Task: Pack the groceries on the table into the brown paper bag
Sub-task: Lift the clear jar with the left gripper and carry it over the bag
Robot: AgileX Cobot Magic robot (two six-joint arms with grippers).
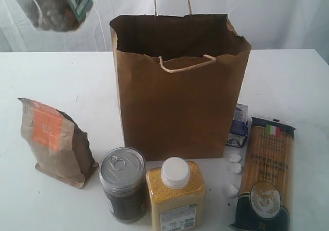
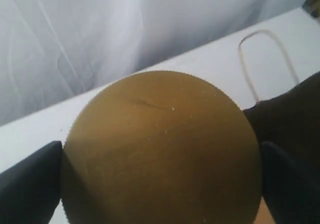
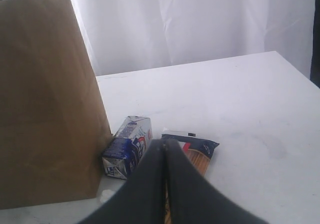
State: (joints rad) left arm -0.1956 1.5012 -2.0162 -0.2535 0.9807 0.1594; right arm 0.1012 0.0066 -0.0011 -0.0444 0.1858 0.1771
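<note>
My left gripper [image 2: 160,184] is wide open around the gold-lidded clear jar [image 1: 56,7], which hangs in the air at the far left, up and left of the brown paper bag [image 1: 177,102]. The gold lid [image 2: 160,149] fills the left wrist view, with a dark finger [image 2: 30,184] on each side. On the table [image 1: 61,76] stand the brown pouch [image 1: 54,141], the dark can [image 1: 122,182] and the yellow-grain jar [image 1: 176,195]. The blue-white carton [image 1: 238,125] and the spaghetti pack [image 1: 264,174] lie right of the bag. My right gripper [image 3: 165,143] is shut and empty short of the spaghetti pack [image 3: 197,154] and the carton [image 3: 127,146].
The bag stands open at the top, and one cord handle [image 2: 265,59] shows in the left wrist view. A few small white lumps [image 1: 235,161] lie between the bag and the spaghetti pack. A white curtain [image 3: 200,24] hangs behind the table.
</note>
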